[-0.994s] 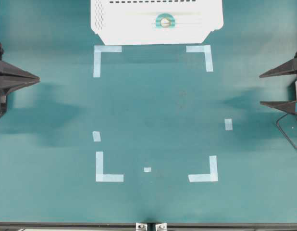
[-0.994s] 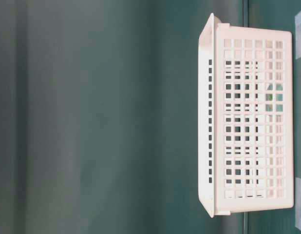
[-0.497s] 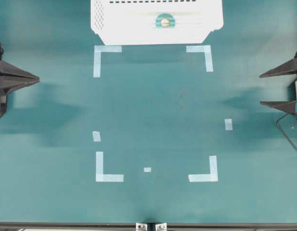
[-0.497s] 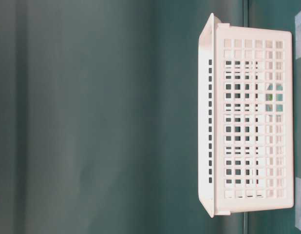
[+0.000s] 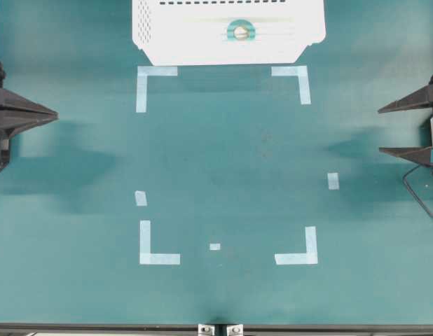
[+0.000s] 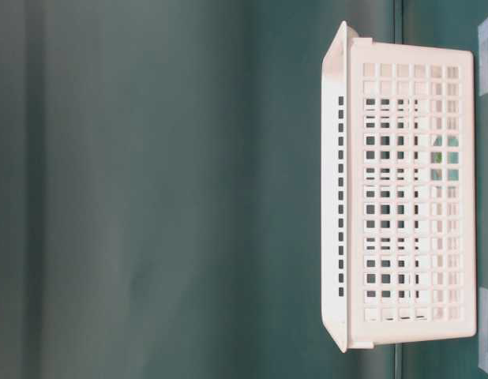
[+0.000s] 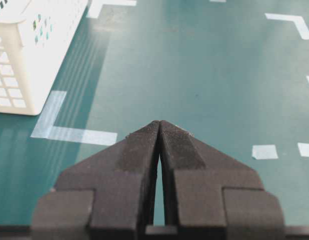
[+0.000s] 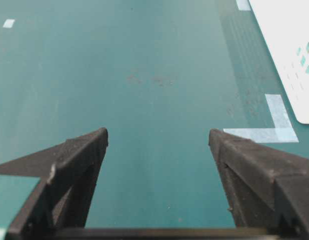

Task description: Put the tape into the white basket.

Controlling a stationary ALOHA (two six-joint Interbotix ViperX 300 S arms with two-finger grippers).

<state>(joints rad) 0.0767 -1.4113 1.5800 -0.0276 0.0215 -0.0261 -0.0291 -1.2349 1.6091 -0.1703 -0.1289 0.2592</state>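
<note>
One small round roll of light teal tape (image 5: pixel 239 30) with a pale cardboard core lies flat on the ribbed floor of the large rectangular white plastic basket (image 5: pixel 167 42), a little toward the 3 o'clock side of the basket's middle in the overhead view. That basket, its walls pierced with rows of small holes, stands at 12 o'clock on the dark teal worktop (image 5: pixel 230 154), partly cut off by the picture's top edge. In the table-level view, which is turned on its side, the basket (image 6: pixel 410 189) shows its gridded wall, and a few teal patches behind the holes may be the roll, though I cannot tell for sure.

Just below the basket, two pale-blue L-shaped corner marks (image 5: pixel 148 82) sit on the worktop at about 11 and 1 o'clock, with two more at 7 and 5 o'clock. Three short pale-blue strips (image 5: pixel 333 180) lie loose among them, one near 3 o'clock, one near 8 o'clock, one near 6 o'clock.

At 9 o'clock the left claw (image 5: pixel 54 116) points toward the middle, well apart from the basket, its black fingers (image 7: pixel 139 150) pressed together with nothing between them. At 3 o'clock the right claw (image 5: pixel 380 131) stands with its fingers (image 8: pixel 79 155) spread wide, holding nothing, bare worktop showing between them.
</note>
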